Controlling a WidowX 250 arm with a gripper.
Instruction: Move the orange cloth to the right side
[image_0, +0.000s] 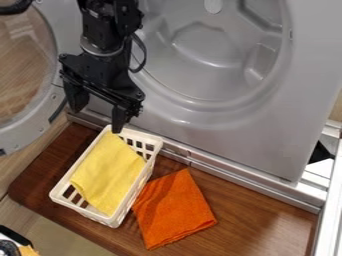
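"Where's your gripper (98, 109) right now?"

"Hanging by the far end of the white basket (107, 219), my fingers spread wide, nothing between them!"

"And the orange cloth (175, 210)?"

"Lying on the brown board (250, 215), just beside the basket, on its right in the camera view! The yellow cloth (109, 172) lies inside the basket, and the grey machine (234, 140) stands beyond its far end."

Gripper (99, 118) at nine o'clock, fingers apart; yellow cloth (110, 172) in white basket (100, 217), seven; orange cloth (175, 210) on wood (250, 217), six.
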